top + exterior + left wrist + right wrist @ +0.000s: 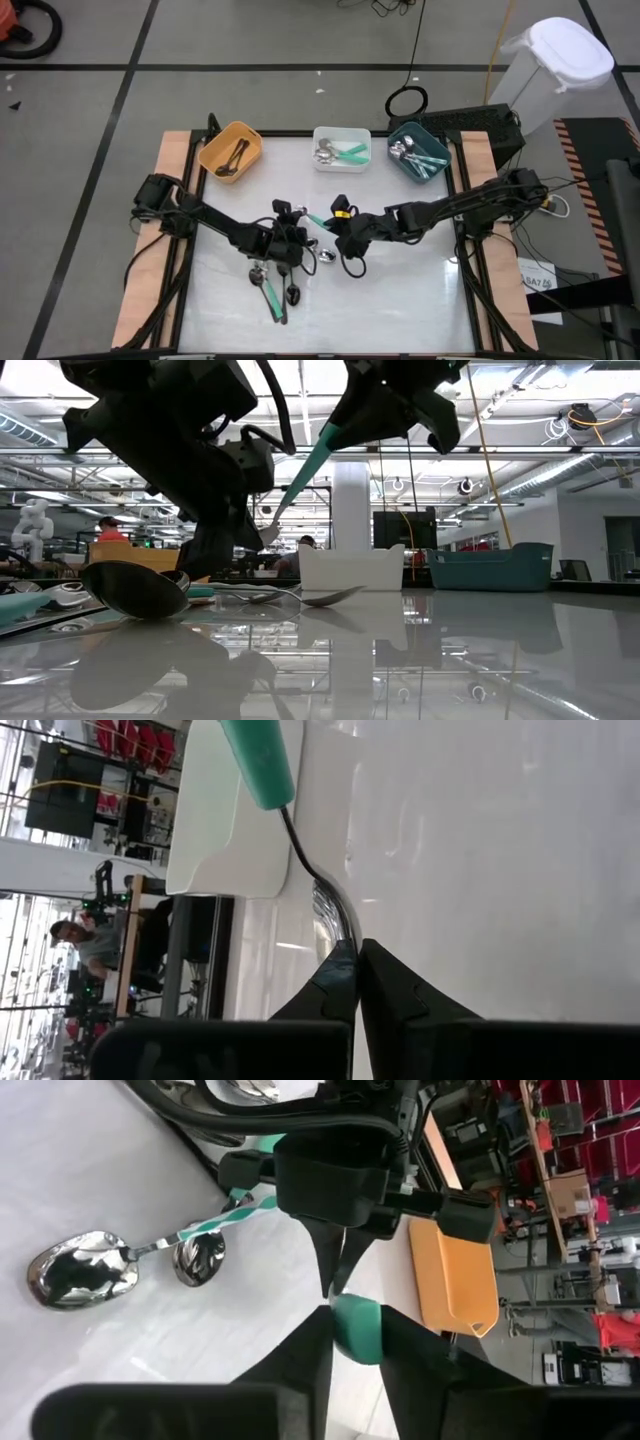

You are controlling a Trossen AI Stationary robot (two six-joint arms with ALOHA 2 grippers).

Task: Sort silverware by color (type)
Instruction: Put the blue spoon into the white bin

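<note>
A spoon with a mint-green handle (305, 470) hangs in the air over the table's middle, between my two grippers. My left gripper (352, 952) is shut on its metal bowl end. My right gripper (355, 1342) is still partly open around the handle's free end. In the high view the handle (318, 220) bridges the left gripper (298, 228) and the right gripper (338, 226). Other spoons (272, 296) lie flat on the table below the left arm. My left gripper pinches the spoon's shiny bowl (338, 915) between its two fingers, which come slanting down from the table's left. The spoon is lifted clear, with its handle rising up and away from the fingers. My right gripper has the rounded free end of the green handle (356, 1328) between its two fingers, coming from the table's right and slanting down. The end sits near the fingertips.
An orange bin (231, 150), a white bin (342, 148) and a teal bin (418, 155) stand along the far edge, each with spoons inside. Loose spoons (82, 1270) lie on the white table near the middle; one bowl (135, 588) lies close to the low camera.
</note>
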